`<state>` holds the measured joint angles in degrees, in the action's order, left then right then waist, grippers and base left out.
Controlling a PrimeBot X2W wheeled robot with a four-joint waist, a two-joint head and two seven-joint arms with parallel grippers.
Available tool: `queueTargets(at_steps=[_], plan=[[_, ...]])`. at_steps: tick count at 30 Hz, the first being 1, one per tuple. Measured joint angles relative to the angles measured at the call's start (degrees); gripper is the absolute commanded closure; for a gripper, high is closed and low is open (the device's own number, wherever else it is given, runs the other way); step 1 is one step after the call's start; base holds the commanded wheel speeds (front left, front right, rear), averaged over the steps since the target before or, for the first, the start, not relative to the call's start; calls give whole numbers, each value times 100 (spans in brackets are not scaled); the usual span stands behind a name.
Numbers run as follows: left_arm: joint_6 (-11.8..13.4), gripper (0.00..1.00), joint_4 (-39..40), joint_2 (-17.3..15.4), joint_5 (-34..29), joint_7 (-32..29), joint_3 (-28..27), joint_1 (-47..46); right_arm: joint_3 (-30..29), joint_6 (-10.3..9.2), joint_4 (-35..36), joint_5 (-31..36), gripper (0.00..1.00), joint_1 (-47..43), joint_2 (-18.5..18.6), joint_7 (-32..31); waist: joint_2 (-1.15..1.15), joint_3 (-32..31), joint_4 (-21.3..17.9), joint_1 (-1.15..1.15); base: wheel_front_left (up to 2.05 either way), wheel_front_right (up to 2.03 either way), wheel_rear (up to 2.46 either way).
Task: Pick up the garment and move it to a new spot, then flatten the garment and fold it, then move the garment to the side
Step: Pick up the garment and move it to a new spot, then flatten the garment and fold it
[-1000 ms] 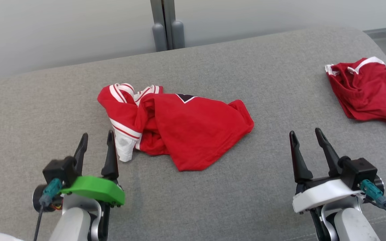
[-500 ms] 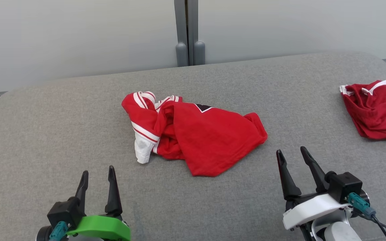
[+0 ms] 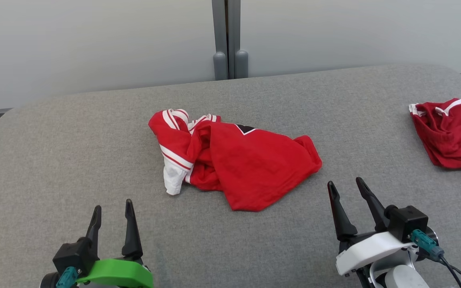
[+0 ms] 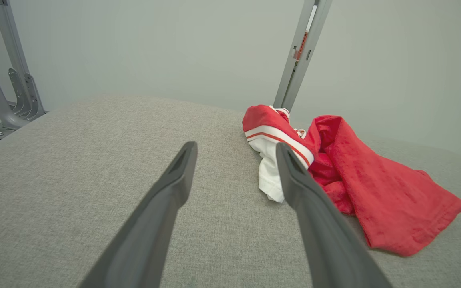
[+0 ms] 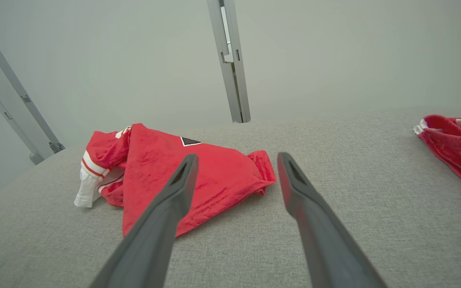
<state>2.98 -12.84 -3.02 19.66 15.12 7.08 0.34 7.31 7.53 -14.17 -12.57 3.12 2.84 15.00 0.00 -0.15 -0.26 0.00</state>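
The crumpled red garment (image 3: 250, 168) lies bunched mid-worktop (image 3: 74, 152), so both sets of jaws, spread empty just short of it, could pinch several layers together, or go for the other red cloth (image 3: 450, 132) at the right edge.

The garment (image 3: 250, 164) lies heaped on the middle of the worktop (image 3: 74, 160), ahead of me. My left fingers (image 3: 131, 232) are nearer me and left of the heap, apart from it. My right fingers (image 3: 338, 214) are to its right, near its right end but not touching. A second garment (image 3: 450, 136) lies at the worktop's far right, well apart from the first. Behind the worktop's far edge stands a post (image 3: 227, 40), before the wall (image 3: 94, 40).
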Motion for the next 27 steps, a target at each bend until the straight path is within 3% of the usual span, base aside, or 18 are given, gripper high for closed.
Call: queueTargets(at_steps=[15, 27], plan=[[-42, 0, 10, 12, -45, 0, -52, 0, 193, 0, -192, 26, 0, 51, 0, 3, 0, 133, 124, 0, 0, 0, 0], [15, 0, 55, 18, 1, 0, 237, -196, 1132, 0, -1596, 552, 0, 919, -9, -54, 0, 526, 680, 0, 0, 0, 0]])
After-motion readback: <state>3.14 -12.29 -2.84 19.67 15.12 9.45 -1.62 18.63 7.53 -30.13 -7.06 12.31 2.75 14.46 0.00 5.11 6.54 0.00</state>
